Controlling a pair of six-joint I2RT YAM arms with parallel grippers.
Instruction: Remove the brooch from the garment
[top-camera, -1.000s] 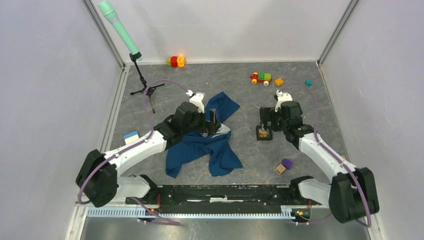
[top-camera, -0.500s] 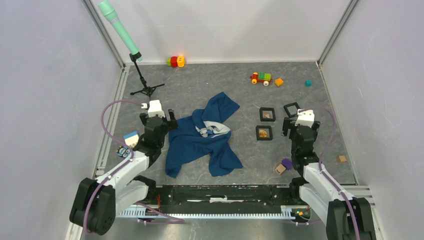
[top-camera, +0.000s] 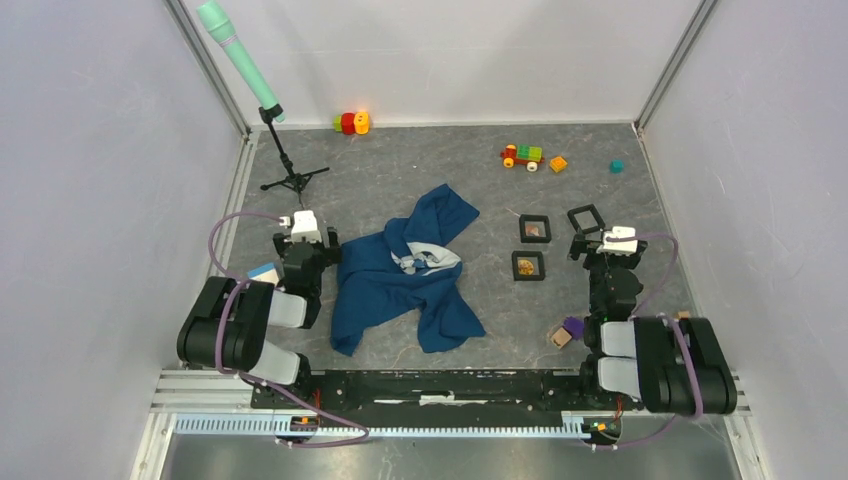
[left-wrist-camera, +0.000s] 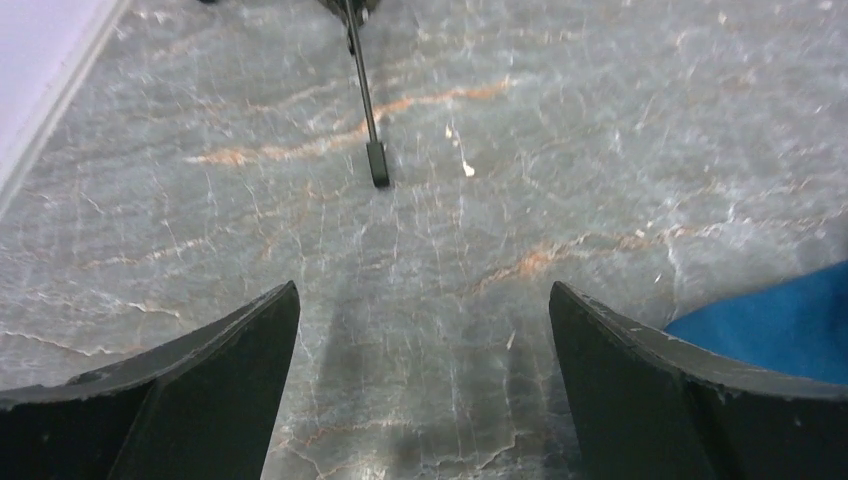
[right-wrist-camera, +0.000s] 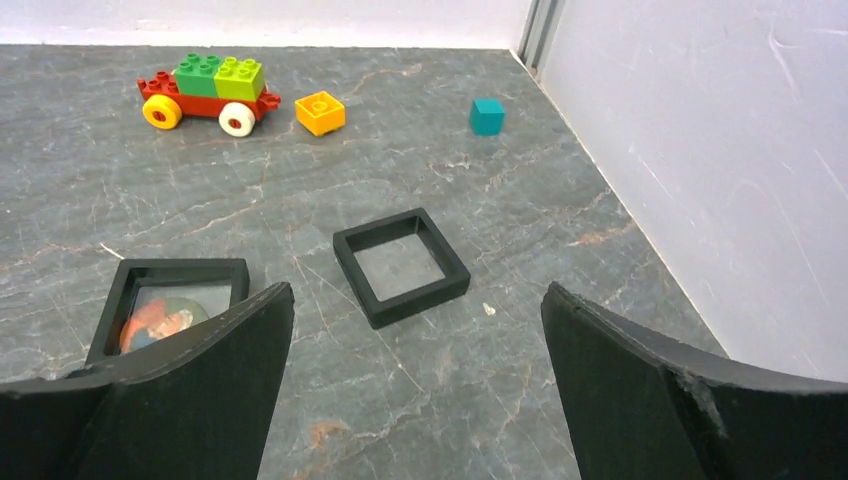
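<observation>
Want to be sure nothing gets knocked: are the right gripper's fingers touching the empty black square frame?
Apart. The right wrist view shows bare table between the right fingers and the empty black frame, which lies flat ahead of them.

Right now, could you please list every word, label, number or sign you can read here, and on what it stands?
No text can be read in any view.
The print on the garment is too small and crumpled to show lettering.
The framed picture is a coloured blur without legible writing.
The toy train shows no marking.
</observation>
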